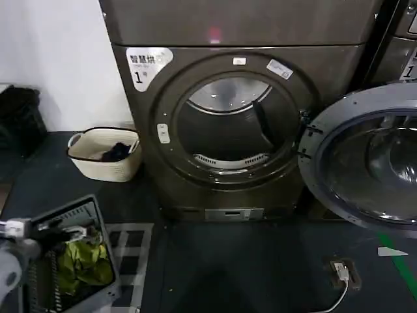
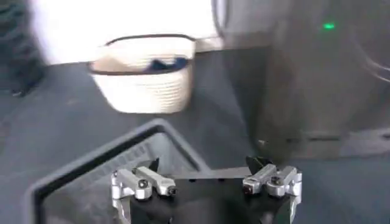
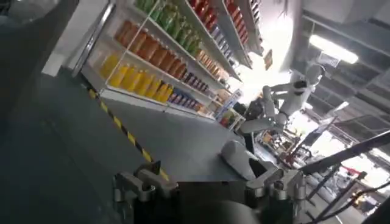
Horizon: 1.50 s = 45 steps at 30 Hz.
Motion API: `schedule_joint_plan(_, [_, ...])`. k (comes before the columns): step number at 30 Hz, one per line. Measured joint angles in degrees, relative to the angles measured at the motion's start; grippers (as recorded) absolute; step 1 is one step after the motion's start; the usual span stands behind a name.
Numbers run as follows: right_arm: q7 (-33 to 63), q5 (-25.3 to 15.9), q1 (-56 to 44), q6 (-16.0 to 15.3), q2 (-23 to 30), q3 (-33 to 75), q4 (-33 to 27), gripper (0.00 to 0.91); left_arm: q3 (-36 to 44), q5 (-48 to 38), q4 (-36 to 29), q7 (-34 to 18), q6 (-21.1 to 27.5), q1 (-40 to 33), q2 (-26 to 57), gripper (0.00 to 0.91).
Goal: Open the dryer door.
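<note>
**A:** Head view says it's basically done, right? The dryer door (image 1: 365,160) hangs swung wide at the right of machine "1", drum (image 1: 229,127) exposed.

**B:** Yep, nothing left. Left tool (image 2: 206,181) is spread wide over the grey basket (image 2: 79,176); right tool (image 3: 207,182) gapes wide too, holding nothing.

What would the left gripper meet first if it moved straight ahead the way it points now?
Probably the grey crate directly under and ahead of the open left gripper. Beyond it lies bare dark floor, then the cream basket by the wall. Depth is hard to judge.
</note>
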Motion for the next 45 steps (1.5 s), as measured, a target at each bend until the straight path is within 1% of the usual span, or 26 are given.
schedule_joint_plan(7, [0.0, -0.1, 0.1, 0.0, -0.1, -0.2, -0.1, 0.907, -1.9, -6.9, 2.3, -2.8, 0.0, 4.2, -0.6, 0.907])
schedule_joint_plan(12, [-0.1, -0.3, 0.3, 0.1, 0.0, -0.7, -0.4, 0.907, -2.1, -10.0, 2.9, -3.7, 0.0, 7.4, -0.7, 0.907])
schedule_joint_plan(22, [-0.2, -0.3, 0.5, 0.2, -0.1, -0.8, -0.9, 0.907, -2.0, -9.1, 3.4, -3.6, -0.1, 10.4, -1.0, 0.907])
schedule_joint_plan(34, [-0.5, -0.5, 0.5, -0.1, 0.1, -0.8, -0.8, 0.907, -2.3, -8.5, 1.8, -3.5, -0.1, 11.3, -1.4, 0.907])
schedule_joint_plan(38, [-0.6, 0.1, 0.7, 1.0, 0.1, -1.0, -0.9, 0.907, -2.3, -8.3, 1.5, -3.5, -0.1, 11.6, -1.5, 0.907])
schedule_joint_plan(45, [-0.8, 0.1, 0.7, 1.1, 0.3, -1.1, -1.1, 0.907, -2.3, -8.3, 1.2, -3.4, -0.1, 11.9, -1.5, 0.907])
